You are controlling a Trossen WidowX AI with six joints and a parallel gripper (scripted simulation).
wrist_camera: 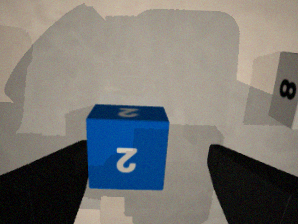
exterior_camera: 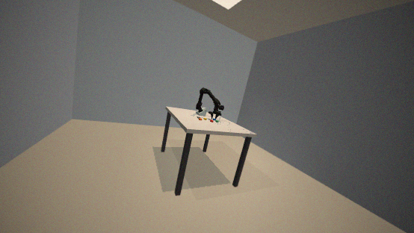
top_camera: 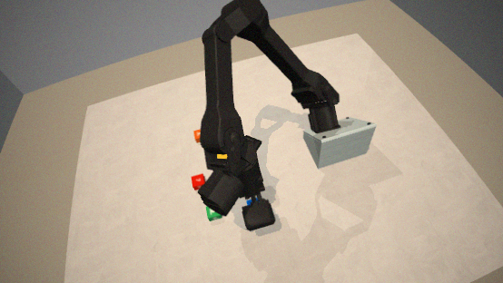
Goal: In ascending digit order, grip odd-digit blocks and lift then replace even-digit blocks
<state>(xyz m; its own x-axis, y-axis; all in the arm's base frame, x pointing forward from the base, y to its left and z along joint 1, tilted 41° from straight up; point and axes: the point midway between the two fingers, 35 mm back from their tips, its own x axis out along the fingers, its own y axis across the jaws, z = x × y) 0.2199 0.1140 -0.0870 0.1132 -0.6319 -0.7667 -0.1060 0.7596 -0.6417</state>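
Note:
The blue block [top_camera: 249, 202] [wrist_camera: 126, 155] shows a white 2 and stands on the table between the fingers. My gripper [wrist_camera: 150, 152] is open around it: the left finger is right beside the block's left side, and a clear gap separates the right finger from it. Whether the left finger touches it I cannot tell. A block with a black 8 [wrist_camera: 287, 90], in shadow, stands at the right edge of the wrist view. The green block [top_camera: 213, 213], red block [top_camera: 198, 181] and orange block [top_camera: 197, 135] are partly visible beside the arm; their digits are unreadable here.
The arm hides other blocks in the top view. The pale grey arm base [top_camera: 347, 147] stands to the right on the table. The green and red blocks are on the left side of the gripper in the top view. The exterior view shows the blocks very small on the table [exterior_camera: 224, 130].

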